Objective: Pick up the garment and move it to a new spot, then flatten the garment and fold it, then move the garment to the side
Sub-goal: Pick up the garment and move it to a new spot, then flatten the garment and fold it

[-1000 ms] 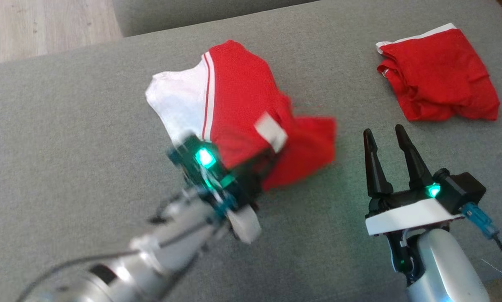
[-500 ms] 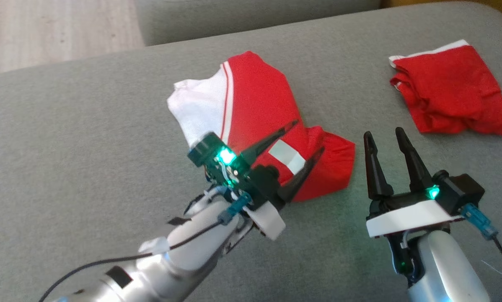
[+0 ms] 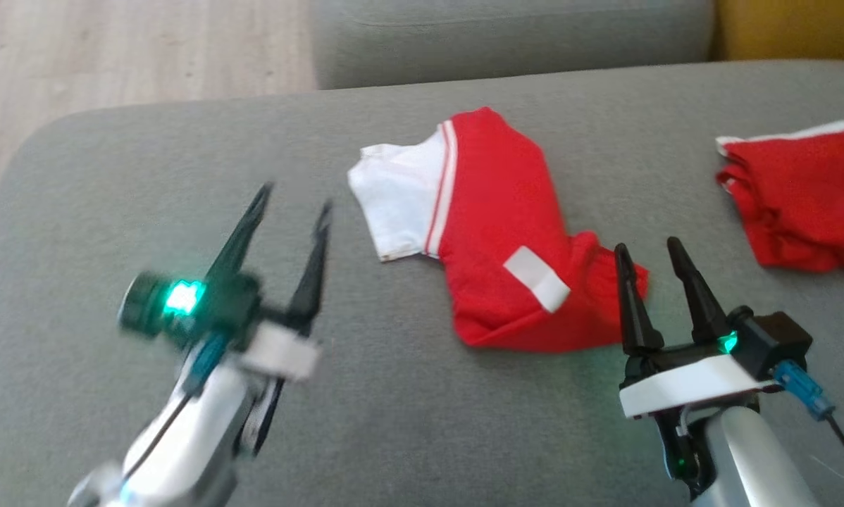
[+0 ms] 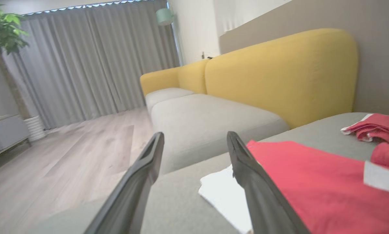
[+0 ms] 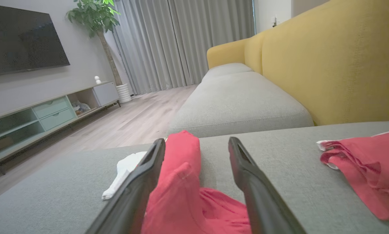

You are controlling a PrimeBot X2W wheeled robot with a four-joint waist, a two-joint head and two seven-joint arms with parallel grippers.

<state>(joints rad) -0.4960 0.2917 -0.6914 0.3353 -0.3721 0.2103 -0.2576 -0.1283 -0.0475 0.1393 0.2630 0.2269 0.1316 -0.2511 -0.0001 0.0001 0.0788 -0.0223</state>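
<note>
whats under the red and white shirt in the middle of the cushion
The red and white shirt lies on the grey cushion, which shows all round its edges. The cloth covers whatever is beneath it, so tucked-under layers or anything trapped there cannot be seen.

Bare cushion [image 3: 147,162] lies ahead and left of the left gripper [image 3: 296,196]; the garment [image 3: 492,232] lies to its right.

left gripper [image 3: 292,197] released garment [image 3: 496,232], withdrew leftward, open.
</note>
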